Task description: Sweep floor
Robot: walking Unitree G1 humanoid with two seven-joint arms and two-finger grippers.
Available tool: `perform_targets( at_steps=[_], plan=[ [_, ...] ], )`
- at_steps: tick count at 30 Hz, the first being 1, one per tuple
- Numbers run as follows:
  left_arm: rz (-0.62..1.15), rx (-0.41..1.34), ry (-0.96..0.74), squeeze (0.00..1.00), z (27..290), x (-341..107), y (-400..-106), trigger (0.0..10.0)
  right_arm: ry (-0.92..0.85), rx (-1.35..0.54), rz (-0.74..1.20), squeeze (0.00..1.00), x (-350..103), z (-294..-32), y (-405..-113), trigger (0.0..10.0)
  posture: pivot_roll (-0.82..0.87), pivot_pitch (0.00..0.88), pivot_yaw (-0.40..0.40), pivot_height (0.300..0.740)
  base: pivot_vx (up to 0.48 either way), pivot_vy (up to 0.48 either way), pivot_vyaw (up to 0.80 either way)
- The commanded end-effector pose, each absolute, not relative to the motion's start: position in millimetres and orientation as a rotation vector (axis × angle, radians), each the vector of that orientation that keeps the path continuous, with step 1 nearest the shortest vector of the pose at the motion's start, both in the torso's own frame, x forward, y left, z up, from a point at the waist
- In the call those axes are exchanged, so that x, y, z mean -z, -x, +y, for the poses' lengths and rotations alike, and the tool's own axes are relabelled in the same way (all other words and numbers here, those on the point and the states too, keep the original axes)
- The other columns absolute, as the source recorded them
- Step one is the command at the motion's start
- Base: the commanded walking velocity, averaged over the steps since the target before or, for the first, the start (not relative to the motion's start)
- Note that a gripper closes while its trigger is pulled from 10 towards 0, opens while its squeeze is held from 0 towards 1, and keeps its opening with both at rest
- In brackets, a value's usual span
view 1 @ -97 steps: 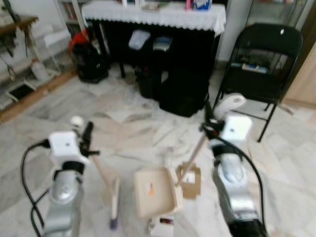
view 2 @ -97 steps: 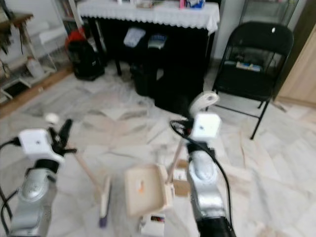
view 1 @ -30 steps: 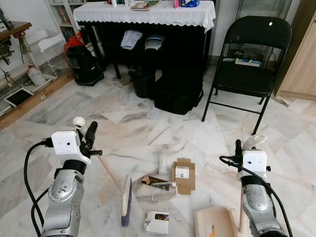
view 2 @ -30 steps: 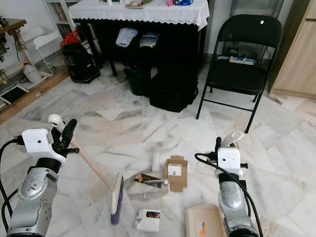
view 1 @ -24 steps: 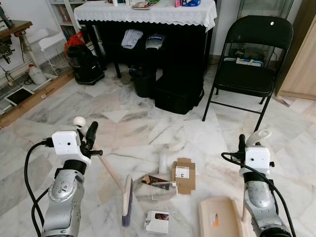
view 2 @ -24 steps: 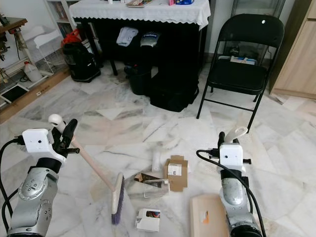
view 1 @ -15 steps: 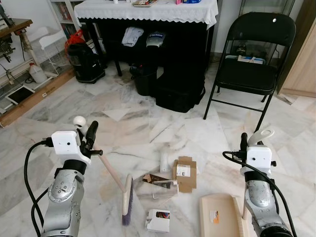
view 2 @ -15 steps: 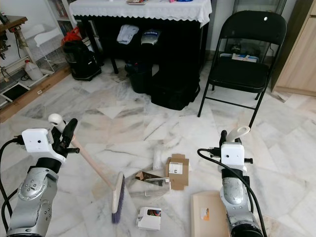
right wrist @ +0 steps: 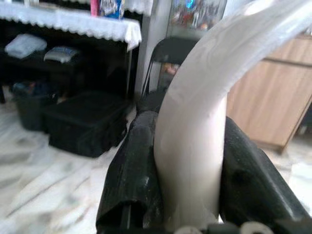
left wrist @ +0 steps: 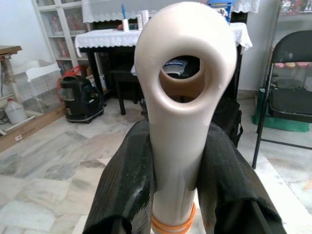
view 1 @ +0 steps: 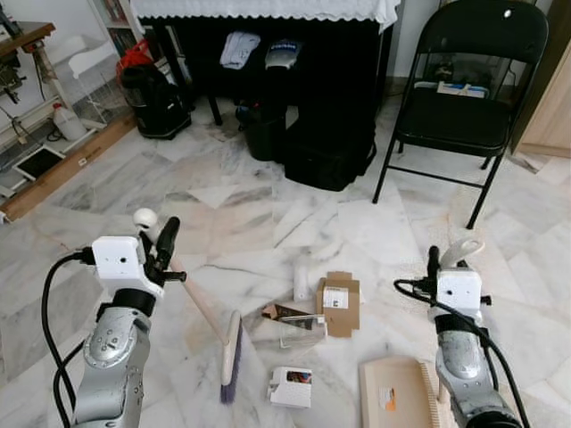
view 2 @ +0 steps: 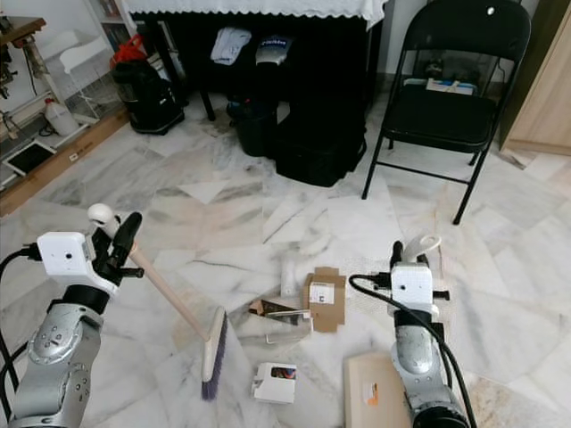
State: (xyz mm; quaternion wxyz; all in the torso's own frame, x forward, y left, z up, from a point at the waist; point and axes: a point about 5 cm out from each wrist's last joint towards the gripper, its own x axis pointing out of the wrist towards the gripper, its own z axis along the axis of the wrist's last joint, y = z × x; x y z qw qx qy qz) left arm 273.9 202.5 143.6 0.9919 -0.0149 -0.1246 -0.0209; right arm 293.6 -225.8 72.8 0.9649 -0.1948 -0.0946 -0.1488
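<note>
Left gripper point(left wrist: 175, 161) clamped on cream wooden-handled broom point(view 1: 229, 352), right gripper point(right wrist: 187, 165) clamped on beige plastic dustpan point(view 1: 399, 395); flattened cardboard litter point(view 1: 339, 301) lies on marble between bristles and pan.

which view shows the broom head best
The left eye view: the broom head rests on the marble floor beside the litter, unobstructed. The right eye view shows it equally. The left wrist view gives the broom's looped handle end clamped in the left gripper.
</note>
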Motion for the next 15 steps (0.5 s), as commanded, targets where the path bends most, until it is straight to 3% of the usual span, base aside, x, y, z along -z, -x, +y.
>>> perform_targets(
  at_steps=[1,7,8,15],
  plan=[
    [-0.304,0.052,0.018,0.0,205.4,-157.9,-273.1,10.0,0.364,0.277,-0.306,0.0,-94.1,-216.3,-304.0,10.0,0.08,0.12,0.147,0.74,0.0,0.0,0.0],
    [-0.305,0.055,0.017,0.0,205.5,-160.5,-272.0,10.0,0.342,0.246,-0.336,0.0,-101.2,-210.0,-309.1,10.0,0.08,0.125,0.148,0.74,0.0,0.0,0.0],
    [-0.312,0.068,0.013,0.0,204.9,-165.2,-271.9,10.0,0.319,0.229,-0.348,0.0,-104.2,-206.4,-312.3,10.0,0.1,0.171,0.159,0.74,0.0,0.0,0.0],
    [-0.344,0.098,0.013,0.0,202.1,-180.1,-271.9,10.0,0.312,0.217,-0.311,0.0,-94.7,-203.7,-311.3,10.0,0.14,0.219,0.176,0.74,0.0,0.0,0.0]
  ],
)
